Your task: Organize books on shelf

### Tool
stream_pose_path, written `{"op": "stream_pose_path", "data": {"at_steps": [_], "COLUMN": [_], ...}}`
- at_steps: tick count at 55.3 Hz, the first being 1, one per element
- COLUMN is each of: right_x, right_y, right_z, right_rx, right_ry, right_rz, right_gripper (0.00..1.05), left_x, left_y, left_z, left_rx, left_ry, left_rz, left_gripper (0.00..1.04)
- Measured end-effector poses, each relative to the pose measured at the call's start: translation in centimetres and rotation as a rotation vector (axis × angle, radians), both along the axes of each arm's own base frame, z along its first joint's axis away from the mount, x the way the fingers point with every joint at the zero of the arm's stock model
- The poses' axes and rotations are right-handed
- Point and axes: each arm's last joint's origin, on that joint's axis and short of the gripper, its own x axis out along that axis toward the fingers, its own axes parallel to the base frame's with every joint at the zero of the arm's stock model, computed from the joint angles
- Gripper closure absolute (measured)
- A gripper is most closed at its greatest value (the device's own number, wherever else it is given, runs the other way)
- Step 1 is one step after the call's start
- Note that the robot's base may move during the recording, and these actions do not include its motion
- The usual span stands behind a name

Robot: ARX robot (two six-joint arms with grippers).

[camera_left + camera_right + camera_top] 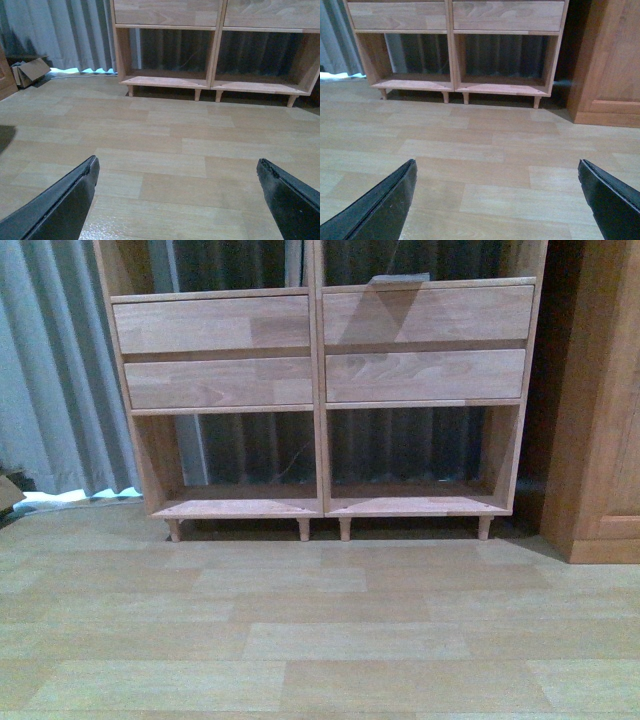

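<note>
Shelf [320,350] on plank floor [320,640]; curtain [50,370] behind it, brown cabinet [600,400] beside it; left gripper [176,162] and right gripper [496,162] spread wide.

1. Front view faces the shelf [220,380] squarely, from low down and fairly near
2. Left wrist view looks forward and down across the floor [165,150], with the shelf farther off
3. Right wrist view does likewise; all three share the shelf's bottom compartments

The shelf [218,324] is pale matt wood with visible grain; the floor [330,640] smooth, faintly glossy planks; the curtain [50,370] grey cloth.
</note>
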Motion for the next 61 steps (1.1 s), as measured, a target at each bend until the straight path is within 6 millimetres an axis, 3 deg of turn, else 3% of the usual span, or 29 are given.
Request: {"op": "stream_pose_path", "data": {"at_steps": [61], "right_x": [0.0], "right_y": [0.0], "right_z": [0.0], "right_rx": [0.0], "right_ry": [0.0], "right_rz": [0.0], "right_gripper": [0.07], "left_x": [0.0], "left_y": [0.0], "left_z": [0.0], "left_rx": [0.0], "left_ry": [0.0], "left_rz": [0.0], "left_gripper": [0.07]}}
